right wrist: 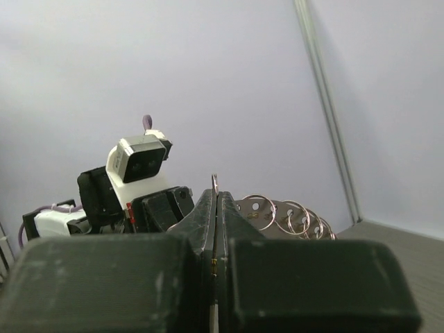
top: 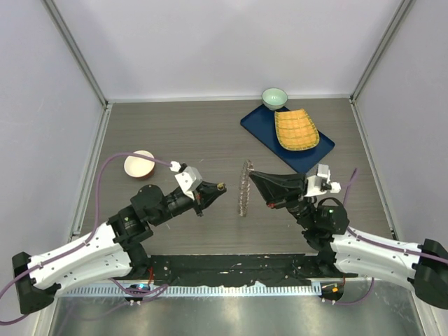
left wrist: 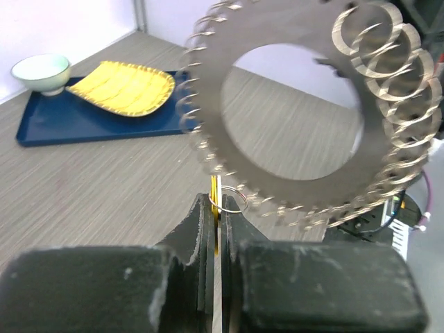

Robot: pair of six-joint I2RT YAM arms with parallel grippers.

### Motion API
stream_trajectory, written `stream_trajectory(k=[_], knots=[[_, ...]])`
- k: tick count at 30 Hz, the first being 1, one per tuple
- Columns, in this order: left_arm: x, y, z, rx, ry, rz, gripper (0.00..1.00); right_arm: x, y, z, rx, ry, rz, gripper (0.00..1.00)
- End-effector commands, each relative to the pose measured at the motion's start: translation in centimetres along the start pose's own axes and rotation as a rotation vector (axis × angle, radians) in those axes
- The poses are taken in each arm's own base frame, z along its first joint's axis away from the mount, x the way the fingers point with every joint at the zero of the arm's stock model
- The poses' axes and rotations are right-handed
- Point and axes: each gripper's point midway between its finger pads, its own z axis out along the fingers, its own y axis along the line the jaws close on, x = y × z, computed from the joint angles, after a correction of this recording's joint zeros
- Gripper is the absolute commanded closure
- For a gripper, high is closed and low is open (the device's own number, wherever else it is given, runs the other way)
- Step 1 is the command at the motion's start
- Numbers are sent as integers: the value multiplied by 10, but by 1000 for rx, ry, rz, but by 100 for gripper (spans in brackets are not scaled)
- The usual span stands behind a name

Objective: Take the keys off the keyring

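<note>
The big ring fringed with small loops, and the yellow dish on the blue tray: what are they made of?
The keyring looks like metal: a flat grey band with a dull sheen, fringed with shinier wire loops. The yellow dish shows fine ridged lines, so perhaps woven bamboo or moulded plastic; I cannot tell which.

Upright, edge-on keyring point(top: 243, 189) between left pincer point(top: 220, 187) and right pincer point(top: 253, 175), the right against its upper edge.

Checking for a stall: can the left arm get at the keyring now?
Likely yes: the left gripper, pinching a small ring, faces the keyring, held upright by the right gripper; nothing lies between.
</note>
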Motion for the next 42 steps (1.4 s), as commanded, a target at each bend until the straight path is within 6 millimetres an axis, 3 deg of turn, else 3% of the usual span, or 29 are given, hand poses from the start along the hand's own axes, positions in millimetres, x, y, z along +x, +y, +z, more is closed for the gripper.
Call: stream_trajectory(k=[1, 6, 9, 10, 12, 17, 22, 28, 31, 35, 39, 40, 42], knots=[[-16, 24, -8, -151, 6, 2, 100, -53, 1, -11, 32, -175, -76, 99], [-8, 39, -12, -238, 31, -8, 100, -48, -18, -26, 150, -90, -128, 99], [-7, 44, -13, -265, 27, -9, 100, -36, -34, -37, 251, 19, -138, 99], [-8, 44, -13, -268, 24, -7, 100, -22, -49, -45, 334, 111, -150, 99], [-7, 47, -14, -283, 31, 0, 100, -20, -58, -53, 408, 154, -128, 99], [4, 55, -12, -322, 53, -9, 100, 1, -90, -90, 656, 357, -138, 99], [18, 66, -10, -365, 80, -40, 100, 36, -123, -132, 894, 555, -176, 99], [23, 71, -16, -379, 75, -56, 100, 44, -147, -161, 1096, 587, -222, 99], [28, 74, -19, -389, 77, -58, 100, 52, -155, -159, 1101, 582, -257, 99], [30, 77, -22, -403, 74, -67, 100, 91, -172, -162, 1112, 648, -299, 99], [33, 77, -23, -407, 78, -90, 100, 117, -185, -160, 1116, 681, -322, 99], [35, 76, -23, -405, 79, -102, 100, 119, -186, -150, 1100, 651, -306, 98], [39, 77, -23, -409, 80, -117, 100, 125, -196, -150, 1103, 668, -302, 91]])
